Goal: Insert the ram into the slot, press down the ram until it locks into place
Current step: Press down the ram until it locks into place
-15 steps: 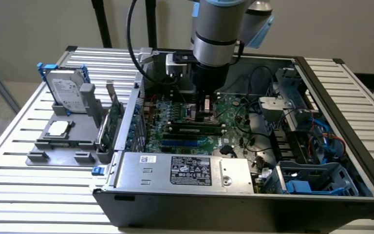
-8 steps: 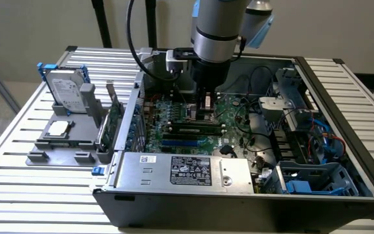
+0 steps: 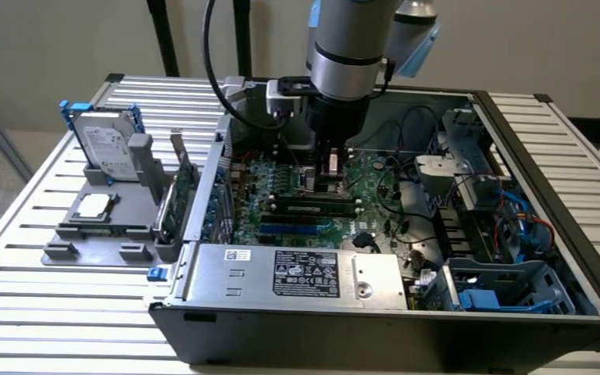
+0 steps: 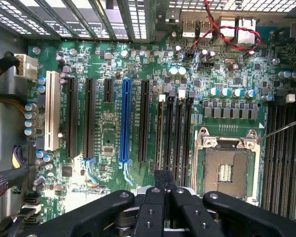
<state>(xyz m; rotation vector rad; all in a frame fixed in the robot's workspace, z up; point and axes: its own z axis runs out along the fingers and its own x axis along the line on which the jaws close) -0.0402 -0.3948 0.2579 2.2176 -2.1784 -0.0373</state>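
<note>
My gripper [image 4: 164,190] hangs inside the open computer case over the green motherboard [image 4: 113,133]. Its black fingers [image 4: 153,212] are drawn together with nothing between them. Several long black slots [image 4: 170,133] with pale end clips run side by side just ahead of the fingers and roughly in line with them. In the exterior view the gripper [image 3: 333,168] stands low over the board, just behind the long black sockets [image 3: 311,205].
A bright-blue socket [image 4: 125,121], a white socket [image 4: 52,111] and the bare processor socket [image 4: 226,168] lie on the board. Red and black wires [image 4: 227,37] cross near the rear ports. The power supply [image 3: 294,273] and drive cage [image 3: 508,285] line the case. A grey parts holder [image 3: 107,211] sits outside it.
</note>
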